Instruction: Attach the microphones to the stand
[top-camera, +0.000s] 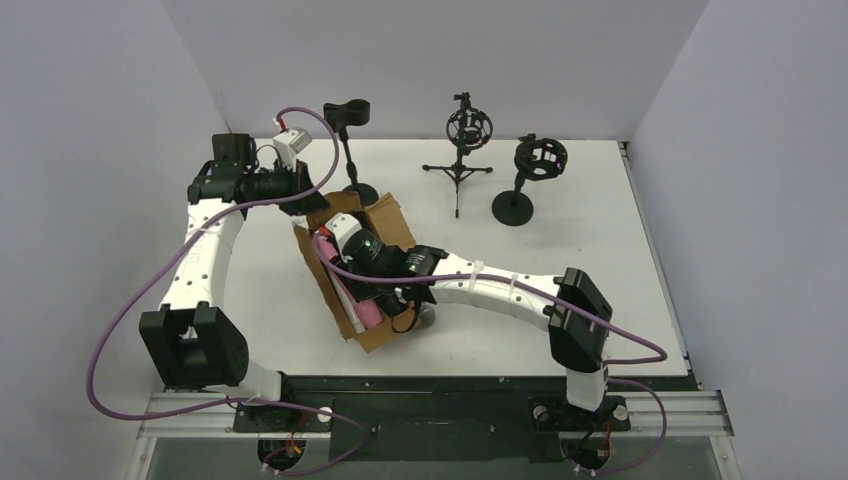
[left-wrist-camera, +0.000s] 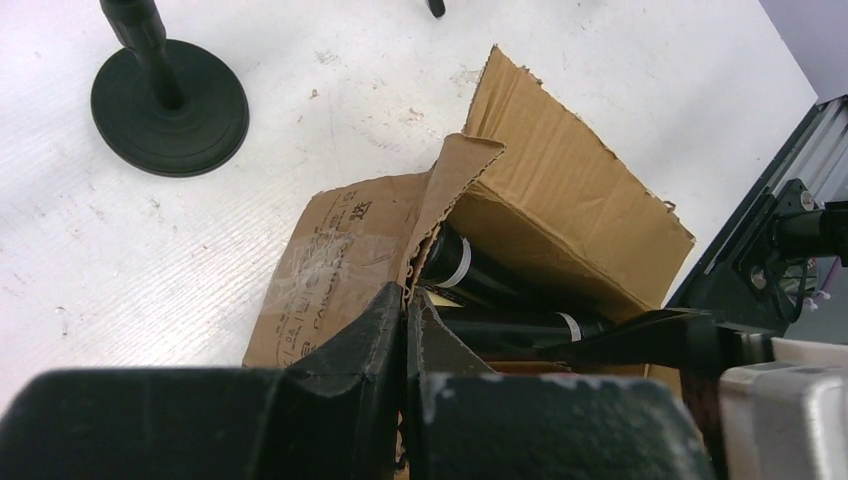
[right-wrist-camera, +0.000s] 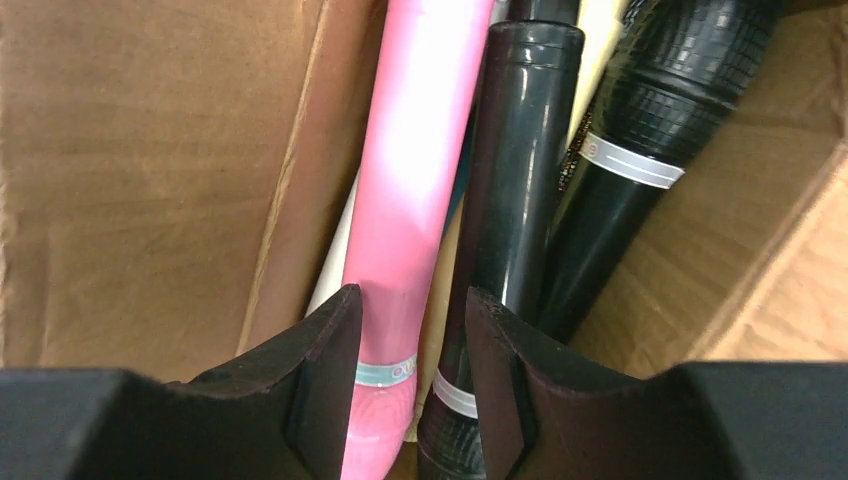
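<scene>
A brown cardboard box (top-camera: 385, 225) lies open on the table and holds several microphones. In the right wrist view a pink microphone (right-wrist-camera: 415, 170) lies beside two black microphones (right-wrist-camera: 520, 170), with cream and white ones partly hidden under them. My right gripper (right-wrist-camera: 412, 335) is open inside the box, its fingers astride the pink microphone near its teal band. It also shows from above (top-camera: 348, 245). My left gripper (left-wrist-camera: 410, 305) is shut on the edge of a box flap (left-wrist-camera: 445, 185) and shows from above (top-camera: 305, 188). Three black stands stand at the back: a clip stand (top-camera: 347, 113), a tripod shock mount (top-camera: 468, 128) and a round-base shock mount (top-camera: 540, 158).
The clip stand's round base (left-wrist-camera: 168, 105) sits on the white table close to the box's far side. Grey walls close in the table on the left, back and right. The right arm (top-camera: 500, 290) reaches across the table's front to the box.
</scene>
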